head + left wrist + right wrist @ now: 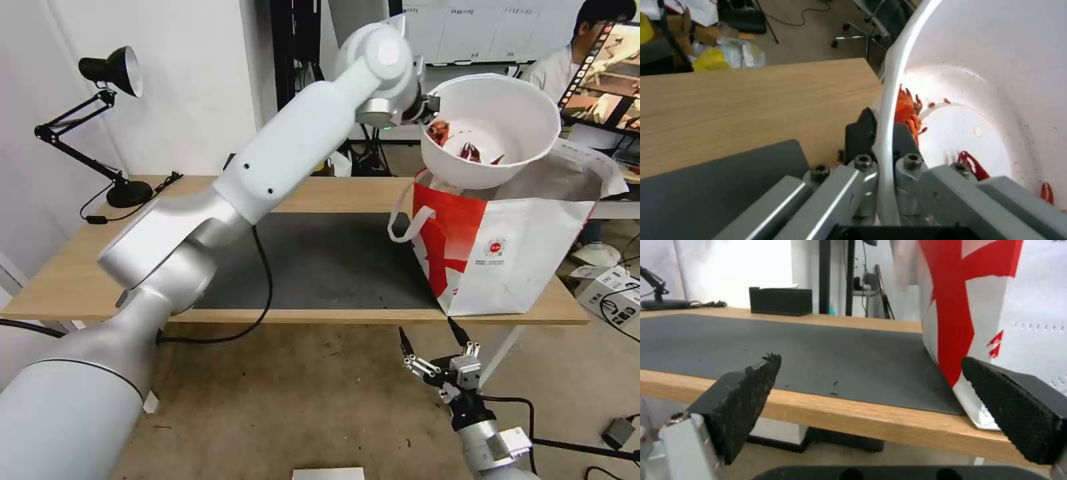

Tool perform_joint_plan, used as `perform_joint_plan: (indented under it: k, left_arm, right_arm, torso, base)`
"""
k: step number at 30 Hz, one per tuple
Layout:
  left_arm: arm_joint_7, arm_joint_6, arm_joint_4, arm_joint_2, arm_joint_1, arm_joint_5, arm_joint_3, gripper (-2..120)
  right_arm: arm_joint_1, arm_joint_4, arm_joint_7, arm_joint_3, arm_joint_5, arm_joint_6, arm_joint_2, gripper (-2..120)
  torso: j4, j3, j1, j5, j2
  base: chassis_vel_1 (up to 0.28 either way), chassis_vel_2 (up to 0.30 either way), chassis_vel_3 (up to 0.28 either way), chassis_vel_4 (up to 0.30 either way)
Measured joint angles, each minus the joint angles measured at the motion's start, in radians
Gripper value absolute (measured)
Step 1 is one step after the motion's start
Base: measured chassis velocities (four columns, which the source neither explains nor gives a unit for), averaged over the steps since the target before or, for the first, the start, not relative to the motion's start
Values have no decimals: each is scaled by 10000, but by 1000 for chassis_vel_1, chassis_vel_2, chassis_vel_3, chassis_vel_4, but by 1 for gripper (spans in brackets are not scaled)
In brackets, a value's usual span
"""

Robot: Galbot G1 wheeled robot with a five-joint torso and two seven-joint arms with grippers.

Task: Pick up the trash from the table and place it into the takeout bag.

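Observation:
My left gripper point(427, 110) is raised over the table's far right, shut on the rim of the white round bowl point(497, 123). The bowl tilts above the open top of the red-and-white takeout bag point(507, 247), with red crayfish shells point(443, 132) lying inside it. In the left wrist view the black fingers point(860, 133) pinch the bowl's rim point(889, 126), and shells point(907, 111) lie just beyond it. My right gripper point(432, 340) hangs open below the table's front edge, near the bag's front corner point(960, 373). Its pads point(751, 386) stand wide apart, holding nothing.
The light-wood table point(80, 273) carries a dark grey mat point(320, 260). A black desk lamp point(107, 73) stands at the far left. A black tissue box point(781, 300) sits at the table's back. Cables and a white box point(610, 293) lie on the floor to the right.

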Motion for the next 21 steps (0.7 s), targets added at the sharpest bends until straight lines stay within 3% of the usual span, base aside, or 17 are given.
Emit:
perform_joint_plan:
  k: [10,15,16,21]
  left_arm:
    - [13,-652,-89,-76,74,708,473,0]
    - [234,-1519,-349,-61,354,1678,1103,0]
    - [433,-2152,-490,-53,504,2313,1461,0]
    - [797,-2910,-820,-38,791,3163,1991,0]
  right_arm:
    - [0,0,0,0,0,0,0,100]
    - [0,0,0,0,0,0,0,100]
    - [0,0,0,0,0,0,0,100]
    - [0,0,0,0,0,0,0,100]
  torso:
    - [0,1,0,0,0]
    - [-1,0,0,-1,0]
    - [-2,0,0,0,0]
    - [-1,0,0,-1,0]
  base:
    - [0,0,0,0]
    - [0,0,0,0]
    - [0,0,0,0]
    - [0,0,0,0]
